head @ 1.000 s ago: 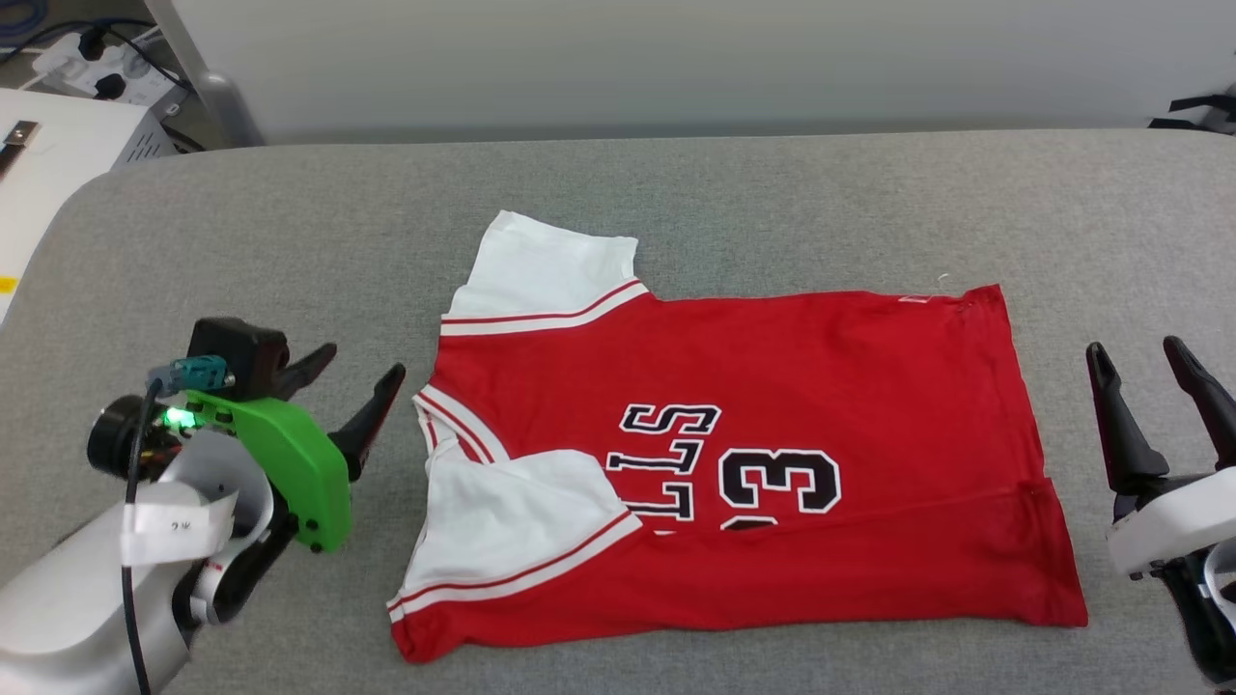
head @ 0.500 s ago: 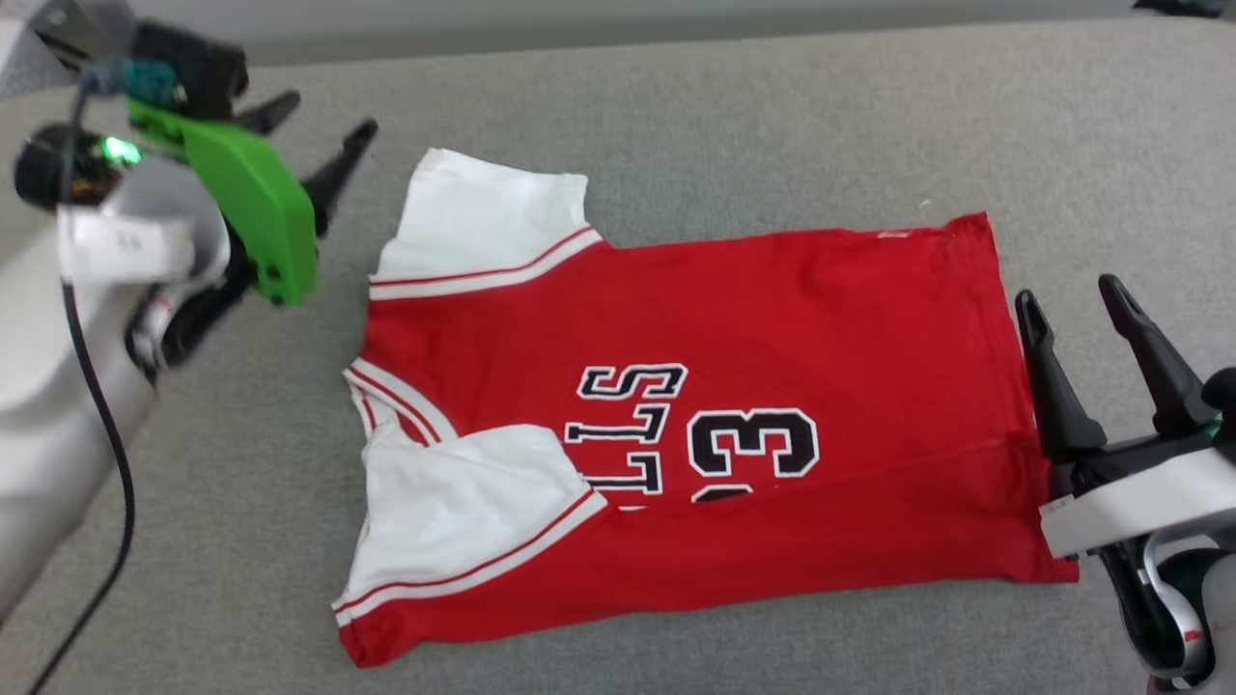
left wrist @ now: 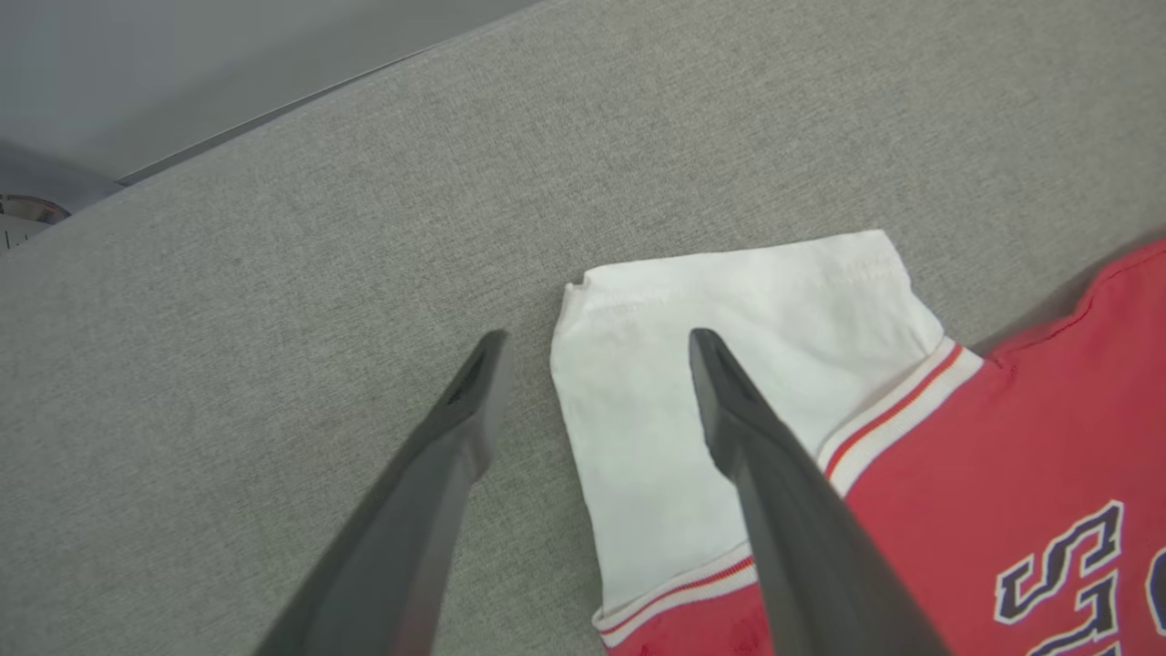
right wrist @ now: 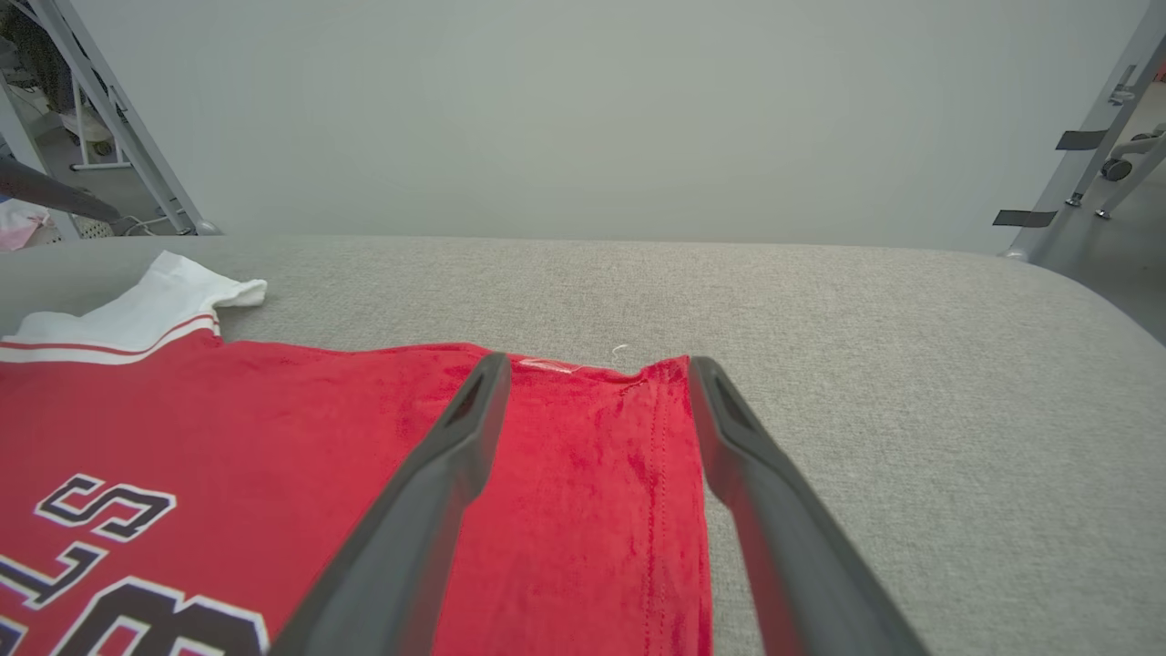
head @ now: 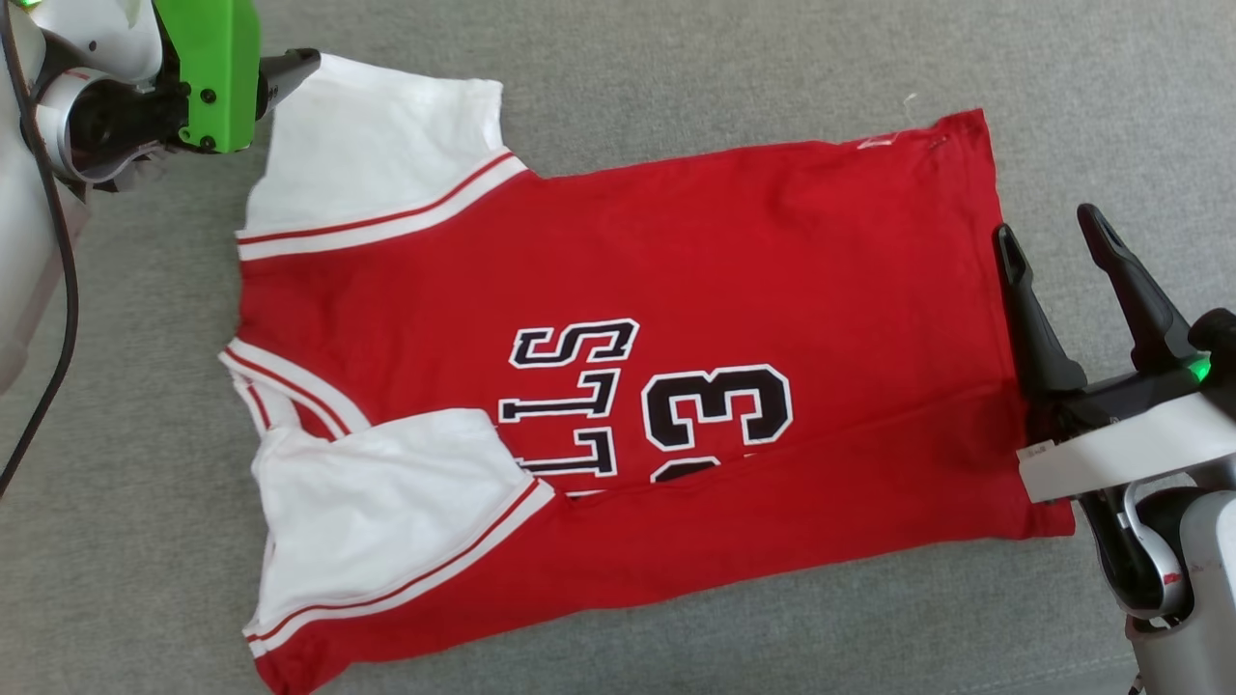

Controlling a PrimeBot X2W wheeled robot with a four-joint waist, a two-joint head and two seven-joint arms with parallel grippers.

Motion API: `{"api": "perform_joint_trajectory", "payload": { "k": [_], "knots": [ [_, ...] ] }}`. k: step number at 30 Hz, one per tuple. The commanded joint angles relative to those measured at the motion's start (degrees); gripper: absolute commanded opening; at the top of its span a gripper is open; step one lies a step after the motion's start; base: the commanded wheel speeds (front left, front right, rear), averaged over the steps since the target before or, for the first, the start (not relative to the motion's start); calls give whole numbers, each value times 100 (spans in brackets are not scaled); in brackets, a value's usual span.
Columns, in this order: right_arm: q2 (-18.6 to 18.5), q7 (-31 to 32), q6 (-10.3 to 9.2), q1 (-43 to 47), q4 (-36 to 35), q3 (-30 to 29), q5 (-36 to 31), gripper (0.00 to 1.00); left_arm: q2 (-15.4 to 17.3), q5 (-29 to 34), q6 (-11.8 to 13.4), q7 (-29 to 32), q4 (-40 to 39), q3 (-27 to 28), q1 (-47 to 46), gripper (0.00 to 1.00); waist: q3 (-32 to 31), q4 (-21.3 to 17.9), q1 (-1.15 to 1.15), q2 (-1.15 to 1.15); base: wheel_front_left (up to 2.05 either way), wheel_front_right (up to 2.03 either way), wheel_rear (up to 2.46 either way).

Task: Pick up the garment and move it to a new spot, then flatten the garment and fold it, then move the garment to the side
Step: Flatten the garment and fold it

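Garment [head: 676, 270]: soft red knit jersey with white short sleeves, striped trim and a black, white-edged "33". It lies flat on the pad, collar to the left, hem [right wrist: 669, 474] to the right, near edge folded up over the print.
Pad [head: 676, 68]: grey coarse-woven cloth, matte.
Left gripper [left wrist: 598, 337]: long tapered dark fingers [left wrist: 774, 492] spread wide, straddling the far sleeve [left wrist: 656, 437] at its outer corner. It possibly brushes the cloth, but contact is unclear.
Right gripper [head: 1046, 222]: spread wide astride the hem, one finger over red cloth, the other over pad, holding nothing.

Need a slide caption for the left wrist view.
Open left claw straddles the edge of a white sleeve of the jersey on the grey table.
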Motion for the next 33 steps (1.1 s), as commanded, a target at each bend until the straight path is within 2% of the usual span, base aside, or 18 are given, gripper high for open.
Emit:
{"api": "perform_joint_trajectory", "payload": {
  "k": [1, 11, 12, 13, 18, 22, 26, 33],
  "knots": [
    [-19, -71, -4, -132, 36, 25, 57, 100, -22, 64, -12, 70, 73, -61, -134, 100, 361, -255, -1, 0, 0, 0, 0],
    [-76, -237, -4, -398, 281, 153, 134, 100, -53, 327, -65, 307, 533, -503, -30, 100, 593, -328, -1, 0, 0, 0, 0],
    [-89, -249, -4, -403, 310, 140, 142, 100, -57, 302, -73, 337, 547, -529, 8, 13, 578, -315, -1, 0, 0, 0, 0],
    [-104, -258, -4, -405, 343, 121, 152, 100, -57, 288, -82, 328, 538, -555, 35, 0, 555, -293, -1, 0, 0, 0, 0],
    [-195, -265, -4, -467, 427, 9, 192, 100, -44, 319, -106, -132, 392, -589, 94, 0, 374, -186, -1, 0, 0, 0, 0],
    [-437, -97, -4, -607, 450, -123, 279, 100, -44, 397, -113, -572, 187, -652, 125, 0, 138, -54, -1, 0, 0, 0, 0],
    [-969, 388, -4, -867, 531, -107, 479, 100, -41, 442, -115, -920, -145, -784, 177, 0, -82, 132, -1, 0, 0, 0, 0],
    [-2142, 2081, -4, -1541, 680, 534, 1310, 100, -83, 435, -117, -1433, -677, -905, 281, 0, -295, 459, -1, 0, 0, 0, 0]
  ]
}}
